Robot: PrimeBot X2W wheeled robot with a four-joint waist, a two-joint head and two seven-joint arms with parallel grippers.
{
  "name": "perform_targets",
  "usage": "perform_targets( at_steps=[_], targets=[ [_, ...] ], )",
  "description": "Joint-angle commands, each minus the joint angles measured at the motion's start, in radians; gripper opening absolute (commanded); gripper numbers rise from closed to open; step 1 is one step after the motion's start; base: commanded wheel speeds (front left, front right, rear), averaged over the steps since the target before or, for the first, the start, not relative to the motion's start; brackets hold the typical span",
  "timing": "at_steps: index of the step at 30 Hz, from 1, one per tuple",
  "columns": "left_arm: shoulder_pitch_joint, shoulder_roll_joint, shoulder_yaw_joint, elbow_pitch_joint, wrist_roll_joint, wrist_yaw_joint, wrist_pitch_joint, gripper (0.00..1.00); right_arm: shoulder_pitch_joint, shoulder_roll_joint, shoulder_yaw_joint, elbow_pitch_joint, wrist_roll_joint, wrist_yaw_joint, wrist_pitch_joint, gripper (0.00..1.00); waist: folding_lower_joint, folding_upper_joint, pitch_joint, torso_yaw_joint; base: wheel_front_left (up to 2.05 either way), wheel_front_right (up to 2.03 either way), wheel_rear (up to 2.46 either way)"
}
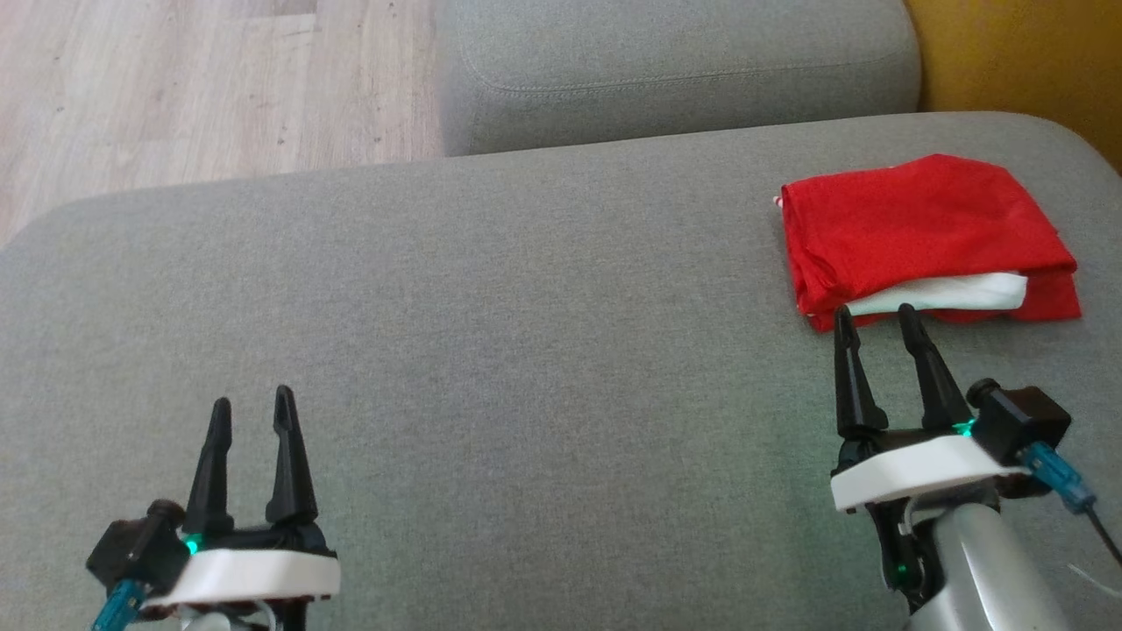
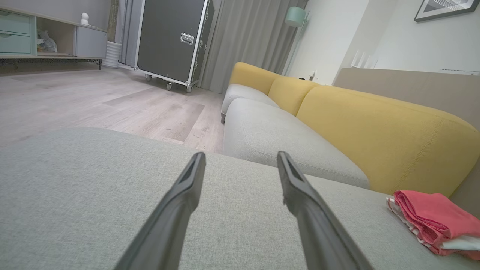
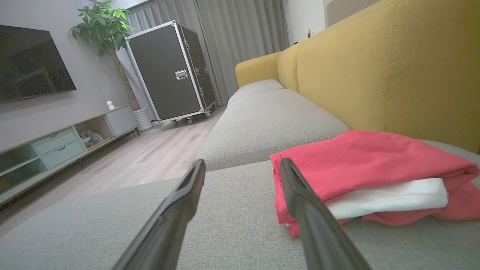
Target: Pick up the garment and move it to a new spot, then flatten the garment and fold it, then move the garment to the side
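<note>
On the wide gray seat cushion (image 1: 526,368) of a sofa, toward 2 o'clock in the head view, lies the garment (image 1: 920,219), a red cloth folded into a thick packet with a white layer showing at its near edge. The right gripper (image 1: 875,310) stands at 4 o'clock, its two dark fingers apart and holding nothing, the tips just at the near edge of the garment; whether they touch it I cannot tell. The left gripper (image 1: 251,399) is at 7 o'clock, well apart from the garment, fingers also spread and empty. At 12 o'clock a second gray cushion (image 1: 684,70) lies next to the first, and at 1 o'clock the yellow backrest (image 1: 1017,53) begins. Pale wooden floor (image 1: 175,88) shows at 10 o'clock. From the right wrist view the room has a black wheeled case (image 3: 168,71), gray curtains (image 3: 240,37), a green plant (image 3: 105,26), a dark television (image 3: 30,63) and a low cabinet (image 3: 56,146).
</note>
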Motion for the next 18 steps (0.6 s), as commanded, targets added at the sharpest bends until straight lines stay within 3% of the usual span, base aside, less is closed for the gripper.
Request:
perform_targets(
  at_steps=[1, 4, 5, 18],
  targets=[
    [-0.044, 0.012, 0.032, -0.027, -0.004, 0.002, -0.005, 1.00, -0.025, 0.002, 0.026, -0.033, -0.009, -0.001, -0.013, 1.00, -0.0001, -0.0001, -0.001, 0.000, 0.00, 0.00, 0.00],
    [-0.040, 0.009, 0.043, -0.005, 0.001, 0.002, -0.005, 1.00, -0.025, 0.002, 0.027, -0.032, -0.011, -0.001, -0.013, 1.00, -0.0001, -0.0001, -0.002, -0.002, 0.00, 0.00, 0.00],
    [0.000, -0.001, 0.009, 0.028, 0.002, 0.000, 0.000, 0.00, 0.001, 0.001, 0.002, 0.004, -0.005, 0.000, 0.000, 0.00, 0.0000, -0.0001, -0.002, -0.002, 0.00, 0.00, 0.00],
    [0.009, -0.007, 0.020, 0.067, -0.098, 0.000, 0.032, 0.00, 0.023, 0.002, -0.012, 0.031, 0.108, 0.000, 0.032, 0.00, 0.0000, -0.0001, -0.002, 0.000, 0.00, 0.00, 0.00]
  ],
)
